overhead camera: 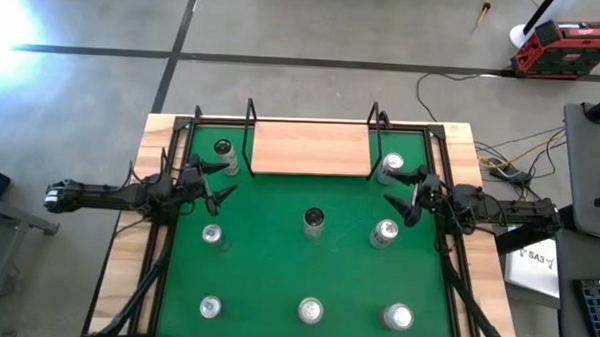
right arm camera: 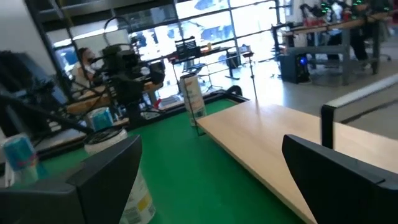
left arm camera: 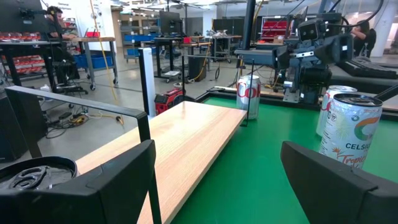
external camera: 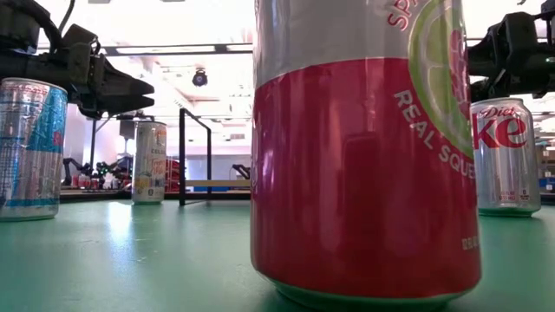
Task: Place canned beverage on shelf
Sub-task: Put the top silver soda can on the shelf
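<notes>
Several canned beverages stand upright on the green mat [overhead camera: 266,277]; one [overhead camera: 313,221] is at the centre, and another [external camera: 364,147] fills the low view. The shelf [overhead camera: 311,149] is a light-wood board in a black rod frame, lying at the mat's far edge. My left gripper [overhead camera: 217,182] hovers open at the mat's left edge, next to a dark-topped can [overhead camera: 223,153], and points toward the right. My right gripper [overhead camera: 401,192] hovers open at the right edge, next to a silver can [overhead camera: 391,168], and points toward the left. Nothing sits between either pair of fingers.
Black frame rods and upright posts [overhead camera: 250,115] border the shelf and the mat. A wooden border [overhead camera: 138,213] runs around the mat. In the left wrist view the shelf [left arm camera: 186,137] lies ahead, with a Diet Coke can [left arm camera: 249,94] beyond it. Cables and a red toolbox [overhead camera: 569,48] lie on the floor.
</notes>
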Controlling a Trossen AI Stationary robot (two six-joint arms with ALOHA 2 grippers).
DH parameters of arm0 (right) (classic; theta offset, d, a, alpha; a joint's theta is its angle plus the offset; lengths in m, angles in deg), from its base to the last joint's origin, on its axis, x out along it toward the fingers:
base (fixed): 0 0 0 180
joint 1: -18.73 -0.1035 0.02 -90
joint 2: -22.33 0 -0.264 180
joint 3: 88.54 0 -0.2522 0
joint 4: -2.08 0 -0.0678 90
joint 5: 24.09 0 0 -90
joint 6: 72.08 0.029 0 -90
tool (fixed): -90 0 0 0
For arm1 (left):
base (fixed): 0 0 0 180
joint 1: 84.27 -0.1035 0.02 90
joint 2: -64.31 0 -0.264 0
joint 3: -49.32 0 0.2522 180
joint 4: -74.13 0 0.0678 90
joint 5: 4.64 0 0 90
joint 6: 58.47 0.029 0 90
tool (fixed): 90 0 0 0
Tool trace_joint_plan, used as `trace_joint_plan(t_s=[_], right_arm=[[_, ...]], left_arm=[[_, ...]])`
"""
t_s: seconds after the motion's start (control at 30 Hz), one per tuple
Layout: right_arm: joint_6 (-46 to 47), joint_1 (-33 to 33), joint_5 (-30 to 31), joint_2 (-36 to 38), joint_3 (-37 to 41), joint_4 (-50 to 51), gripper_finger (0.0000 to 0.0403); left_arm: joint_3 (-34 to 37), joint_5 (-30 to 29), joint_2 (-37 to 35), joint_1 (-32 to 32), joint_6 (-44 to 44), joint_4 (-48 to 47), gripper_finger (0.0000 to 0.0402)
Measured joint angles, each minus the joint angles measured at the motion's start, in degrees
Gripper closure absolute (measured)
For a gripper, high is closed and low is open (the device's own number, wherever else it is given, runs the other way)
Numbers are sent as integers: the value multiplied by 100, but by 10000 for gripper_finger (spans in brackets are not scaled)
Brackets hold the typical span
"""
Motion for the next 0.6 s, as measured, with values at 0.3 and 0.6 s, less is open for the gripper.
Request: trace_joint_plan(t_s=[0.3,0.6], right_arm=[[165,0,543,-406,7,-421,23],[800,0,1130,-1733,-317,-666,23]], left_arm=[[-2,2,0,2,0,0,70],[0,2,0,0,0,2,70]])
